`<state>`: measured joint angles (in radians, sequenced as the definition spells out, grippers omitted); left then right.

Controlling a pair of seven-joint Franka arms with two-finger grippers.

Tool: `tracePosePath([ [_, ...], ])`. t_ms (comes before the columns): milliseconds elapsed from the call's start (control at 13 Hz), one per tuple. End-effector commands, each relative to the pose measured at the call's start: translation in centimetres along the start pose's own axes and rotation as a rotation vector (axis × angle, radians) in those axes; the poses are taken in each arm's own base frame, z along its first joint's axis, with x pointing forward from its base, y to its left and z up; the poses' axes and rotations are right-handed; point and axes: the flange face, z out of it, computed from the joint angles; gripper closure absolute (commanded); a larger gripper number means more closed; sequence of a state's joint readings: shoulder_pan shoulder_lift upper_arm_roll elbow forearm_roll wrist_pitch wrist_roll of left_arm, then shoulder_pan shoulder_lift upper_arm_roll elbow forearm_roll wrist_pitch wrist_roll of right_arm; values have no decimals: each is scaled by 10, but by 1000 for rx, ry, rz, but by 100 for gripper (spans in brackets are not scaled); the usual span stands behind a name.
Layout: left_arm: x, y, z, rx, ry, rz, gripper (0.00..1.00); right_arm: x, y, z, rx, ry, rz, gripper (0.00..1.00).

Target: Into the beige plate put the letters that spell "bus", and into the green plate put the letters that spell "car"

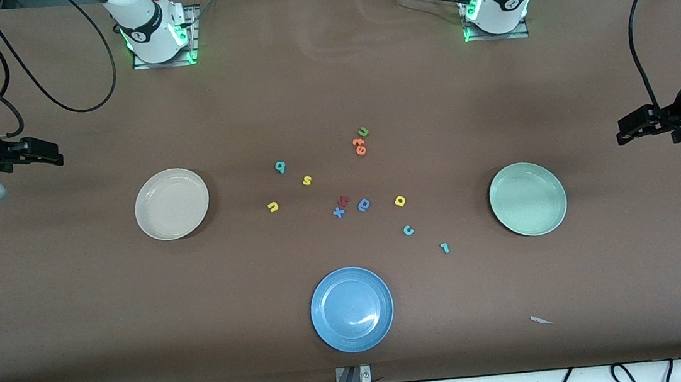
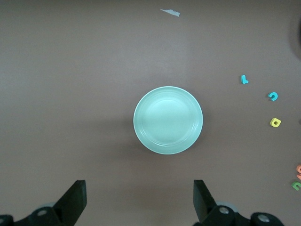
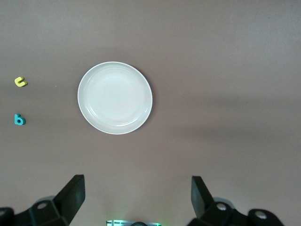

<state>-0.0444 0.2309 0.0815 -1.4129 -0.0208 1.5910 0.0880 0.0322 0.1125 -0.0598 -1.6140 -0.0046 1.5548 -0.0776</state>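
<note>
Both tools hang wide open, holding nothing: the left tool (image 2: 138, 200) beside the green plate (image 1: 528, 198), the right tool (image 3: 138, 197) beside the beige plate (image 1: 171, 203). Between these plates on the tabletop (image 1: 75, 320) lie the teal "b" (image 1: 280, 167), yellow "s" (image 1: 307, 180), yellow "u" (image 1: 273, 207), yellow "a" (image 1: 400, 200), teal "c" (image 1: 408, 230) and teal "r" (image 1: 445, 247).

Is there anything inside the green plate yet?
No, the green plate has nothing in it; its whole inside shows in the left wrist view. The teal c, yellow a and teal r lie on the table beside it.
</note>
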Motion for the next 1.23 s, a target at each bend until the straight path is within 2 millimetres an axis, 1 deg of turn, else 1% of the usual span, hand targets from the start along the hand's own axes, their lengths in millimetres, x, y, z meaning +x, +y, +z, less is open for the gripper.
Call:
tracePosePath([
  [0, -1, -2, -3, 26, 0, 17, 0, -5, -1, -1, -14, 8, -5, 0],
  [692, -1, -1, -2, 23, -2, 17, 0, -5, -2, 1, -14, 5, -7, 0],
  [846, 1, -1, 1, 18, -3, 14, 0, -5, -3, -1, -13, 10, -8, 0],
  [1000, 14, 1, 14, 18, 19, 7, 0, -3, -14, -3, -16, 24, -20, 0],
  [1077, 15, 3, 14, 17, 27, 13, 0, -3, -17, -2, -16, 24, -20, 0],
  [1154, 18, 6, 21, 19, 18, 25, 0, -2, -18, -2, -16, 25, -22, 0],
])
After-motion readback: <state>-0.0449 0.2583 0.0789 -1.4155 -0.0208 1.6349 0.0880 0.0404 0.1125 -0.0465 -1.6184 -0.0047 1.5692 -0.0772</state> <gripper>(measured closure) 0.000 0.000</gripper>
